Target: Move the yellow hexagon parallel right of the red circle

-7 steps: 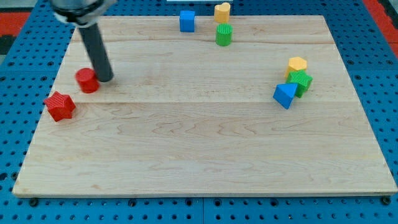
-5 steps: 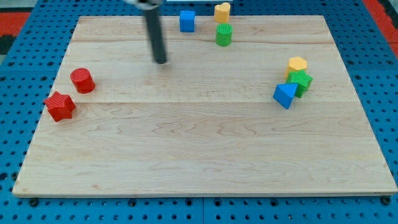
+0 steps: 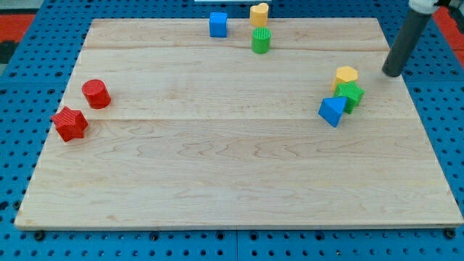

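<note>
Yellow hexagon (image 3: 346,74) unmoved, well apart from red circle (image 3: 96,93); my tip (image 3: 391,73) at its 3 o'clock, not touching; no fingers fitted.

A: What sits along the board's top edge?
B: A blue cube (image 3: 217,24), a yellow block (image 3: 259,14), perhaps heart-shaped, and a green cylinder (image 3: 261,40).
A: Elsewhere?
B: A red star (image 3: 69,123) by the left edge; a green star (image 3: 351,95) touching a blue block (image 3: 332,110) near the right edge.

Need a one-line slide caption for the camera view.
My tip sits right of the yellow hexagon, with the red circle far across the board.
</note>
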Robot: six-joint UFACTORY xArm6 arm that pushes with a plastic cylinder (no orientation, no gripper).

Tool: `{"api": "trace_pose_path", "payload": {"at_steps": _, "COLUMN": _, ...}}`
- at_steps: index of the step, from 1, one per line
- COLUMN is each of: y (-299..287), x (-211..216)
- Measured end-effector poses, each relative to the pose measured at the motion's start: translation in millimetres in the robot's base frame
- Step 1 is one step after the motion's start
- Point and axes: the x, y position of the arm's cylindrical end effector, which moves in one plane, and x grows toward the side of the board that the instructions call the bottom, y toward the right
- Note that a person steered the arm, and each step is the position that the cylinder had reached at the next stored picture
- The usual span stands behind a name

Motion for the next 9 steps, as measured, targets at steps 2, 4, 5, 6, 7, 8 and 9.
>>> {"api": "trace_pose_path", "payload": {"at_steps": 2, "y": -136, "x": -16}}
{"api": "trace_pose_path", "payload": {"at_steps": 4, "y": -269, "x": -19}}
{"api": "trace_pose_path", "payload": {"at_steps": 5, "y": -255, "x": -20}}
{"api": "trace_pose_path", "payload": {"at_steps": 6, "y": -197, "x": -6}}
{"api": "trace_pose_path", "payload": {"at_steps": 7, "y": -232, "x": 9}}
{"api": "trace_pose_path", "payload": {"at_steps": 8, "y": -292, "x": 9}}
{"api": "trace_pose_path", "payload": {"at_steps": 9, "y": -291, "x": -11}}
